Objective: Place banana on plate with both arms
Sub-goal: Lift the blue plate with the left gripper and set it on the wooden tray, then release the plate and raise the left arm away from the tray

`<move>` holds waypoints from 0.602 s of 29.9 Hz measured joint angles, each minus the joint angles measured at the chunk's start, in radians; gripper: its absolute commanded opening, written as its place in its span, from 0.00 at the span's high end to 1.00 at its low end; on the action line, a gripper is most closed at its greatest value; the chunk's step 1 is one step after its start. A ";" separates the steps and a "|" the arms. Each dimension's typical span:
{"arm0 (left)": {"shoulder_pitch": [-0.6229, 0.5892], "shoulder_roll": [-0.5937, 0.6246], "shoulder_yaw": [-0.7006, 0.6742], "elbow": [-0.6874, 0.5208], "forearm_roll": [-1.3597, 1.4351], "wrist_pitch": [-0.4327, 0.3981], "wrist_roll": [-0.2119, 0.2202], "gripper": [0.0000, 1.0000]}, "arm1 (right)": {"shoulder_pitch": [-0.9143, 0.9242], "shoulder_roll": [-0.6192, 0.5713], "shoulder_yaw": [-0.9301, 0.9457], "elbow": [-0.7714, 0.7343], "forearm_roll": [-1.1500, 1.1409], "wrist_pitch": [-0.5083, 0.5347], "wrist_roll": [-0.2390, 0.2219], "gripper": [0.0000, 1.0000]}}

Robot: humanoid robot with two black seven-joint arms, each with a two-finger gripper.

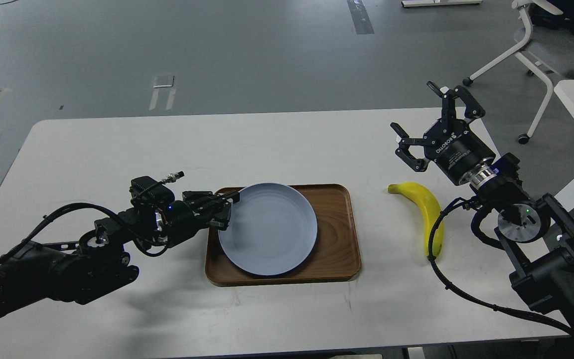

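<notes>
The right pincer (429,127) is spread wide, holding nothing, up above the far end of the banana (425,212). The left pincer (227,207) sits at the plate's (267,229) left rim on the wooden tray (337,234); I cannot tell if it grips. The banana lies on the white tabletop (267,144) right of the tray, long way running near to far, with bare room between.

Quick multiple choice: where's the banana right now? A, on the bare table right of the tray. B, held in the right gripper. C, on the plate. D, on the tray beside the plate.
A: the banana lies on the white table, right of the wooden tray, with the open right gripper above it, not holding it.
</notes>
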 measured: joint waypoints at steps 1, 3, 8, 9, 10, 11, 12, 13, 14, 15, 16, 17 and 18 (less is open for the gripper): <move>-0.001 -0.005 0.000 0.002 0.000 0.000 0.000 1.00 | -0.001 0.000 0.000 0.000 -0.001 0.000 0.000 0.00; -0.001 -0.017 0.000 0.009 0.000 0.000 0.001 1.00 | -0.001 -0.001 0.000 0.000 -0.001 0.000 0.000 0.00; -0.001 -0.047 0.000 0.042 -0.005 0.000 0.001 0.43 | -0.003 -0.005 0.000 0.000 -0.001 0.000 0.000 0.00; -0.001 -0.049 -0.001 0.042 -0.010 0.000 0.001 0.28 | -0.003 -0.006 0.000 0.000 -0.001 0.000 0.000 0.00; -0.002 -0.050 -0.003 0.042 -0.016 0.000 0.001 0.22 | -0.003 -0.007 0.000 0.000 -0.001 0.000 0.000 0.00; -0.003 -0.052 -0.003 0.040 -0.021 0.000 0.001 0.15 | -0.003 -0.009 0.000 0.000 -0.001 0.000 0.000 0.00; -0.005 -0.053 -0.004 0.038 -0.024 0.001 0.001 0.12 | -0.003 -0.010 0.000 0.000 -0.001 0.000 0.000 0.00; -0.005 -0.056 -0.006 0.035 -0.027 0.001 0.001 0.09 | -0.004 -0.011 0.000 0.000 -0.004 0.000 0.000 0.00; -0.006 -0.059 -0.009 0.034 -0.030 0.002 0.001 0.03 | -0.004 -0.013 -0.001 0.000 -0.007 0.001 0.000 0.00; -0.006 -0.060 -0.011 0.033 -0.034 0.004 -0.001 0.02 | -0.004 -0.016 -0.001 0.000 -0.009 0.001 0.000 0.00; -0.008 -0.061 -0.014 0.031 -0.047 0.005 -0.004 0.02 | -0.004 -0.020 -0.002 0.000 -0.012 0.001 0.000 0.00; -0.013 -0.060 -0.016 0.026 -0.075 0.006 -0.007 0.02 | -0.004 -0.030 -0.003 0.000 -0.014 0.001 0.000 0.00; -0.021 -0.057 -0.018 0.019 -0.112 0.007 -0.010 0.02 | -0.003 -0.040 -0.006 0.000 -0.015 0.002 0.000 0.00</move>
